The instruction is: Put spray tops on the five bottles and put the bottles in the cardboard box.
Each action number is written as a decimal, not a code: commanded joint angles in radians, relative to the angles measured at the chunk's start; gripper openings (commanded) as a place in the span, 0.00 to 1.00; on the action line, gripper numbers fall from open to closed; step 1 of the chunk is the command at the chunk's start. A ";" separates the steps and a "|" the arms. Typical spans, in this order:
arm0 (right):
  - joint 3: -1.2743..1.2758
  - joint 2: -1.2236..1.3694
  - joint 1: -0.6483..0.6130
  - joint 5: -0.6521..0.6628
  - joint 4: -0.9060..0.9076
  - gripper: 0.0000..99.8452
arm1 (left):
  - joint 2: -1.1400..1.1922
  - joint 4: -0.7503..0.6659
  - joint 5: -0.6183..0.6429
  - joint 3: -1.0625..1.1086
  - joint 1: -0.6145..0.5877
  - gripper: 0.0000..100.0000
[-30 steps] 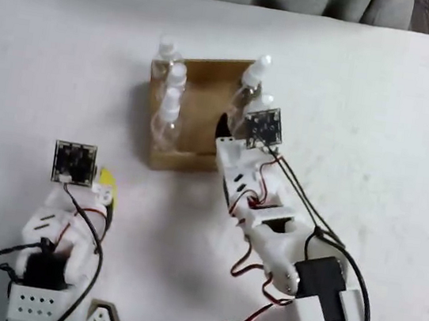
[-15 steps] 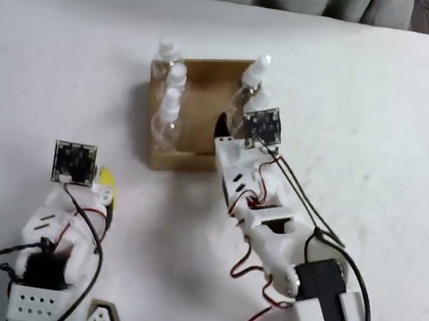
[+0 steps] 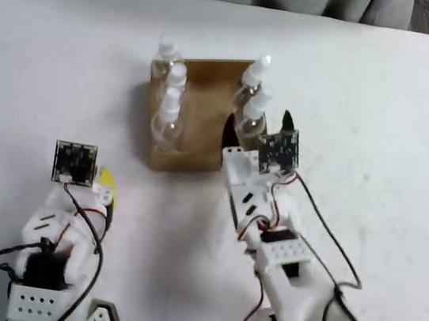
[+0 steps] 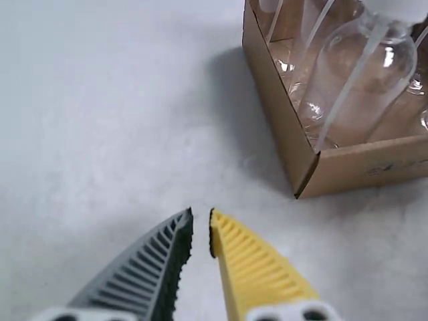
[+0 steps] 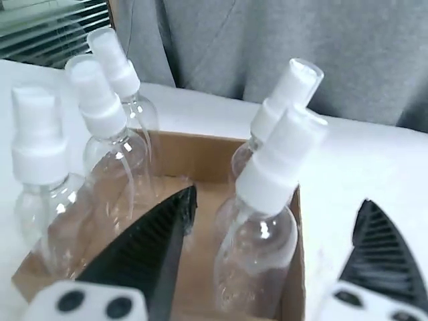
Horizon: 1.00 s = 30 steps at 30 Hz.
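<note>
Bottles, five of them, stand in the cardboard box (image 3: 186, 161) in the middle of the white table (image 3: 369, 86): three along one side, two along the other, each already capped with a white spray top. The right gripper (image 5: 277, 200) has its black jaws spread wide on either side of the nearest bottle (image 5: 257, 249) without touching it. That reads as a release, with the task nearly finished.

What seems left is a clean exit. The jaws should keep their spread and draw away along the line of approach, with no sideways sweep. The tall spray top (image 5: 284, 157) sits between them, and a nudge there would probably tip the bottle into its neighbour.

The bottles are clear, thin-walled plastic with rounded shoulders and narrow necks. They look light and top-heavy, and several lean. The box is plain brown cardboard, shallow, with thin walls that would give little support.

The left gripper (image 4: 200, 219), one ridged jaw grey and one yellow, hangs low over the table near a box corner, its jaws pressed nearly together on nothing.
</note>
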 commanded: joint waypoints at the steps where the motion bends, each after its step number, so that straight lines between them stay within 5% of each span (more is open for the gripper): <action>1: 0.057 -0.163 0.002 0.011 0.056 0.31 | -0.024 -0.003 -0.008 -0.002 -0.002 0.05; 12: 0.321 -0.694 0.062 0.012 0.337 0.31 | -0.022 0.002 -0.008 -0.002 -0.007 0.05; 24: 0.321 -1.260 0.174 0.006 1.168 0.31 | -0.022 0.003 -0.006 -0.002 -0.007 0.05; 30: 0.321 -1.224 0.194 0.005 1.346 0.30 | -0.022 0.003 0.000 -0.003 -0.005 0.05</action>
